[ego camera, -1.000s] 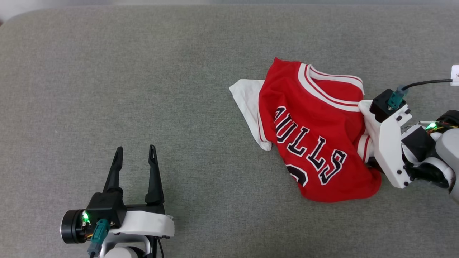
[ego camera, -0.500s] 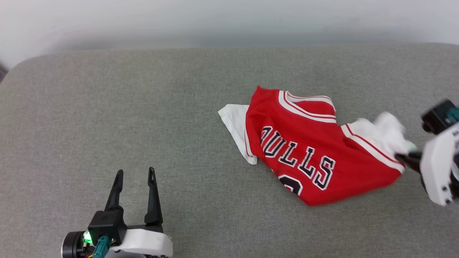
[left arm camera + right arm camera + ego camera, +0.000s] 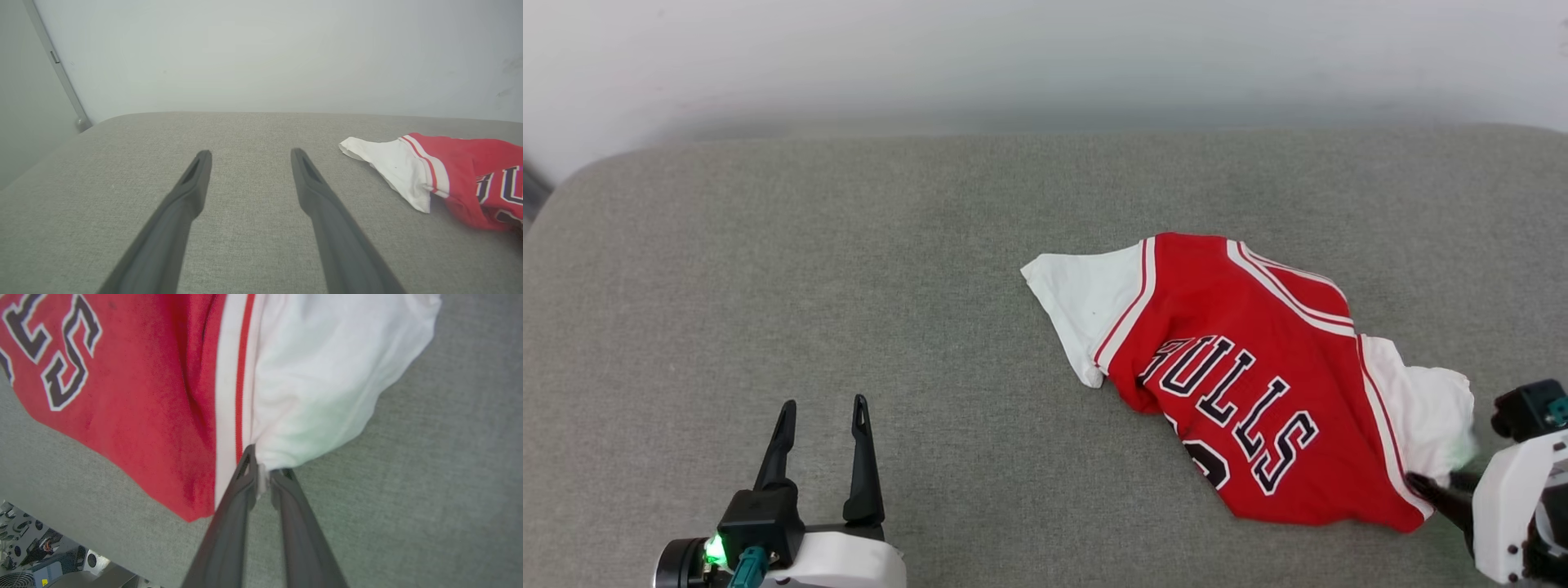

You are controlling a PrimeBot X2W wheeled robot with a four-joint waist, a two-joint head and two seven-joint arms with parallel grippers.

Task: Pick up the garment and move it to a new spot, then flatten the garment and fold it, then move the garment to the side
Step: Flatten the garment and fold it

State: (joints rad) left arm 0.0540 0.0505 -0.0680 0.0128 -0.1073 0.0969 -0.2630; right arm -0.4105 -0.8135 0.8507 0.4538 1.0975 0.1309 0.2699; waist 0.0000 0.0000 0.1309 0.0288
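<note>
Grey woven upholstery forms the work surface in each of your views, with a pale wall behind its far edge. The garment lies on it, to the robot's right of centre in the head view. It is a red jersey, front up, rumpled and askew. Its black, white-outlined "BULLS" lettering runs diagonally toward the lower right, and part of a number shows below it.

One white sleeve spreads flat on the upholstery at the end nearer the robot's left; note the red-and-white striped trim where it meets the red body. The other white sleeve bunches at the jersey's right end. There the right gripper has its two dark fingers nearly together, pinching a fold of fabric at the seam between the striped trim and that sleeve. Your right wrist view shows white cloth caught between the fingertips.

The left gripper sits at the lower left, well apart from the garment. Its fingers are spread wide over bare upholstery and point toward the far edge. In your left wrist view the flat sleeve lies off to its right.
</note>
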